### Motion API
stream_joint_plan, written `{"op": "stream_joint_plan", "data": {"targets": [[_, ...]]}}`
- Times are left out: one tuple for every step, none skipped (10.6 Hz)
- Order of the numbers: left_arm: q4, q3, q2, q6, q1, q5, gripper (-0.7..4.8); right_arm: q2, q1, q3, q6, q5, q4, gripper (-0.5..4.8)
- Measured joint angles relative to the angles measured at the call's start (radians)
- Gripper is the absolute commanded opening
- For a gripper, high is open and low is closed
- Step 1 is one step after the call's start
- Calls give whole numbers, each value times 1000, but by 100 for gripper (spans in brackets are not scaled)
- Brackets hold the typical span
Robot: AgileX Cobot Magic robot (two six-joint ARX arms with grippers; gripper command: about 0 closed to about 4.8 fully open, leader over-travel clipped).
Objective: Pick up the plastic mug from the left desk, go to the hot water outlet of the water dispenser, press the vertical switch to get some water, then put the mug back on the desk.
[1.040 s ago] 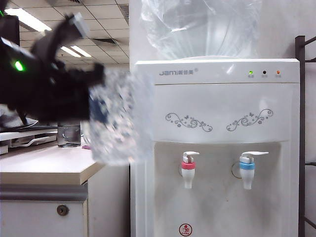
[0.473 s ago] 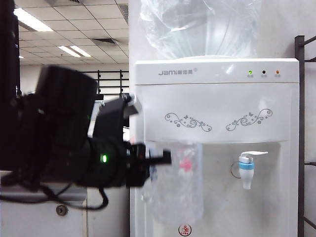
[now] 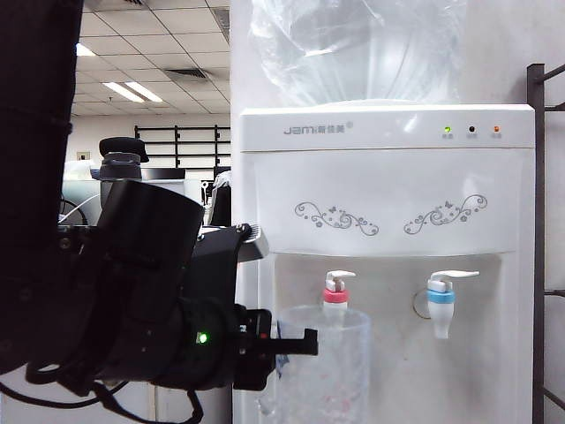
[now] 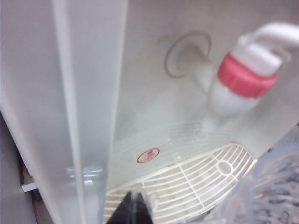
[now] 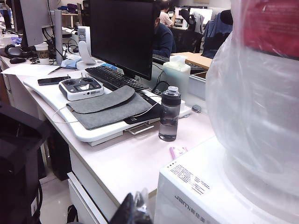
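My left gripper (image 3: 296,343) is shut on the clear plastic mug (image 3: 327,371) and holds it upright in front of the water dispenser (image 3: 388,177) recess. The mug's rim sits in front of the hot water outlet (image 3: 335,298), the tap with the red collar. Its vertical switch (image 3: 340,277) stands untouched above. In the left wrist view the fingers of the left gripper (image 4: 133,207) are pressed together, the mug (image 4: 275,191) is beside them, and the outlet (image 4: 245,79) and switch (image 4: 278,33) are close ahead. My right gripper (image 5: 135,207) looks shut and hangs above the left desk (image 5: 140,158).
The blue-collared tap (image 3: 441,305) is to the right of the red one. A white drip tray (image 4: 196,177) lies below the taps. A big clear bottle (image 3: 353,44) tops the dispenser. A black rack (image 3: 538,247) flanks it. A dark bottle (image 5: 169,114), keyboard and monitor stand on the desk.
My left arm has carried the mug from over the desk to the right and down, ending in front of the red-collared tap. The right arm has not moved.
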Motion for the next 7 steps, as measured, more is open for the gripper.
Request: {"op": "stream_joint_plan", "data": {"targets": [[-3, 0, 0, 0, 0, 0, 4, 0, 0, 0, 0, 0, 1, -5], [-3, 0, 0, 0, 0, 0, 4, 0, 0, 0, 0, -1, 0, -5], [-8, 0, 0, 0, 0, 0, 4, -6, 0, 0, 0, -5, 1, -5], [-33, 0, 0, 0, 0, 0, 4, -10, 0, 0, 0, -5, 1, -5], [-65, 0, 1, 0, 0, 0, 3, -18, 0, 0, 0, -5, 1, -5], [-108, 2, 1, 24, 0, 0, 3, -26, 0, 0, 0, -5, 0, -5], [-149, 5, 5, 114, -20, -134, 3, -28, 0, 0, 0, -5, 1, -5]]}}
